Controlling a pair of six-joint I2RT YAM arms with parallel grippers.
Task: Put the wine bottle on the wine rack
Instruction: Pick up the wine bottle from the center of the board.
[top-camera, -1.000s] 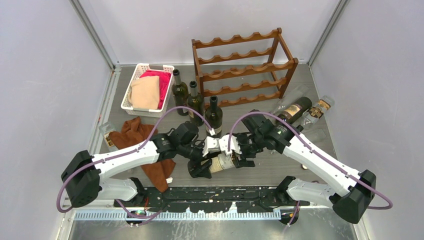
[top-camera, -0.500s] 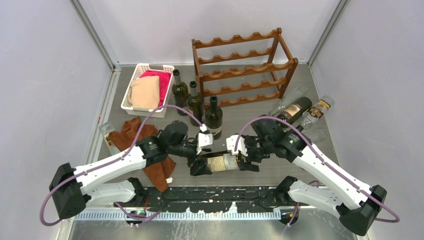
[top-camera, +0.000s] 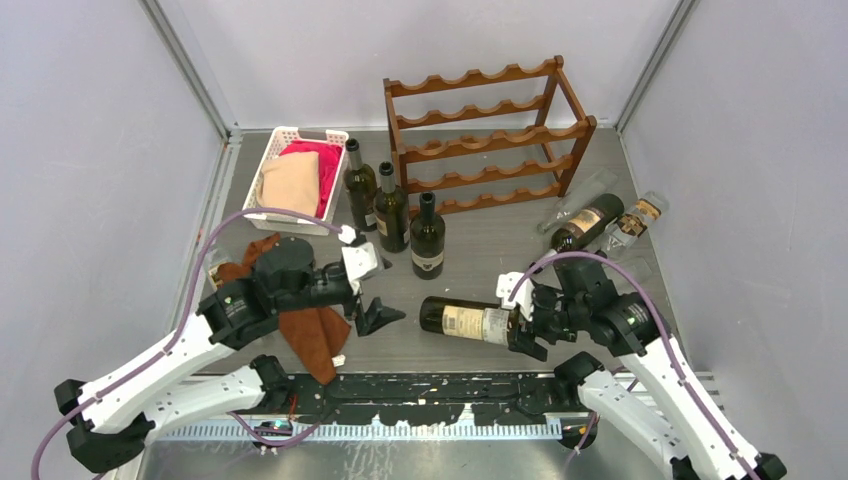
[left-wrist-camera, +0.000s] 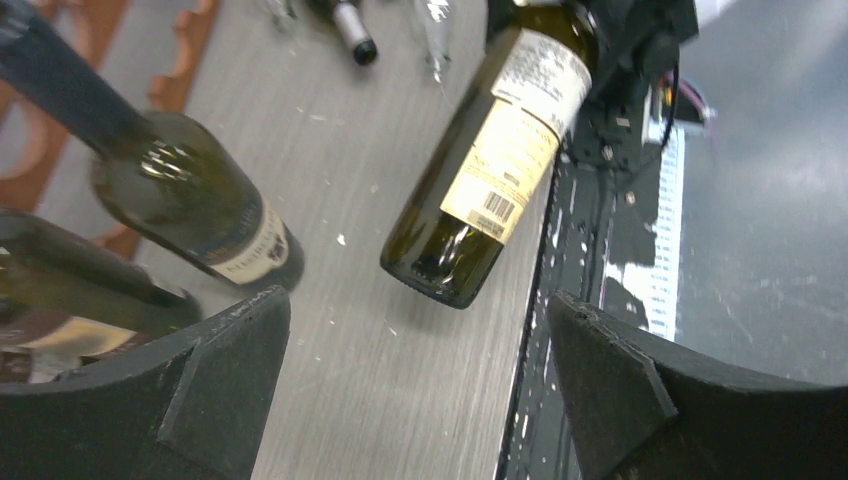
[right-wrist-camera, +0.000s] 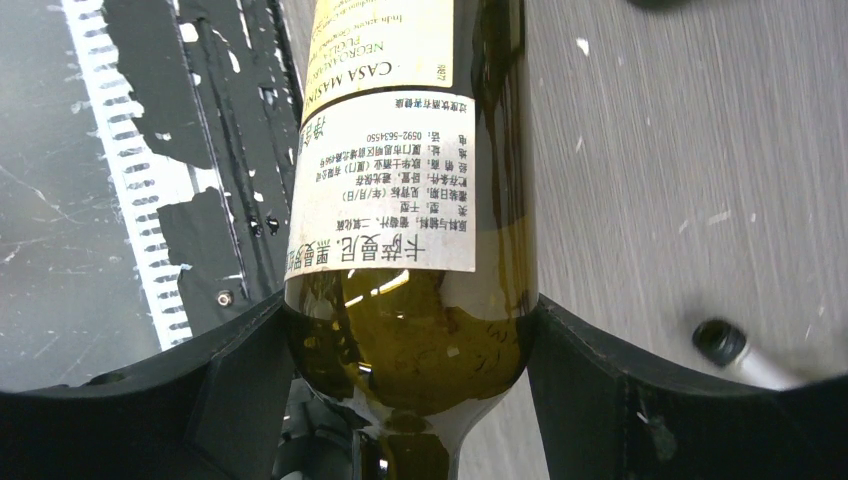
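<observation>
A dark green wine bottle (top-camera: 462, 318) with a cream label is held well above the table, base to the left. My right gripper (top-camera: 518, 320) is shut on its shoulder, and in the right wrist view (right-wrist-camera: 410, 370) both fingers (right-wrist-camera: 240, 390) press the glass of the bottle (right-wrist-camera: 410, 200). My left gripper (top-camera: 378, 293) is open and empty, left of the bottle's base and apart from it. The left wrist view shows the open left gripper (left-wrist-camera: 420, 380) with the bottle (left-wrist-camera: 500, 150) ahead. The dark reddish-brown wine rack (top-camera: 485, 130) stands empty at the back.
Three upright dark bottles (top-camera: 390, 205) stand in front of the rack's left end. Several bottles (top-camera: 590, 218) lie at the right near the wall. A white basket (top-camera: 268, 160) with cloths sits at the back left. A brown cloth (top-camera: 305, 330) lies under the left arm.
My left gripper let go of the bottle's base and drew back to the left. My right gripper carried the bottle a little to the right and holds it alone.
</observation>
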